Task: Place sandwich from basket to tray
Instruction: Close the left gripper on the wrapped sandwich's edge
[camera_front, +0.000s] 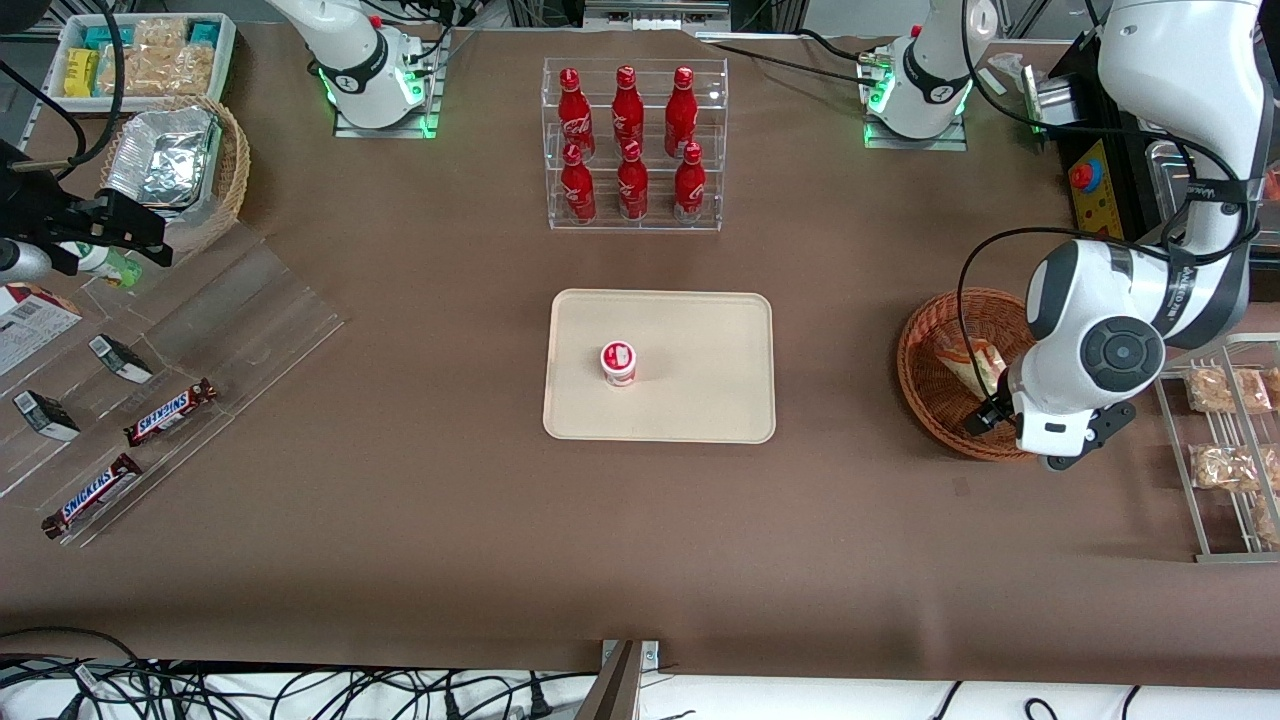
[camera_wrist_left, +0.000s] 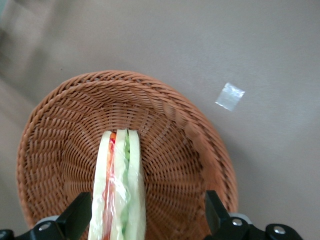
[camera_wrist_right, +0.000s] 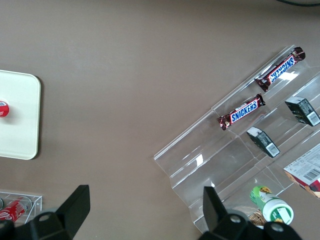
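The sandwich (camera_wrist_left: 118, 190) stands on edge in the reddish-brown wicker basket (camera_wrist_left: 165, 110), a white bread wedge with green and red filling in clear wrap. My left gripper (camera_wrist_left: 147, 217) hangs low over the basket, open wide, and its fingers (camera_wrist_left: 77, 215) are still above the sandwich, not around it. The sandwich sits close to one finger, with a broad gap to the other. In the front view the arm's wrist covers part of the basket (camera_front: 925, 385), and the sandwich (camera_front: 968, 362) peeks out beside it. The beige tray (camera_front: 700, 400) lies mid-table, toward the parked arm from the basket.
A small white cup with a red lid (camera_front: 619, 362) stands on the tray. A clear rack of red bottles (camera_front: 632, 145) is farther from the camera than the tray. A metal rack of bagged snacks (camera_front: 1225, 450) stands beside the basket. A bit of clear tape (camera_wrist_left: 230, 96) lies on the table.
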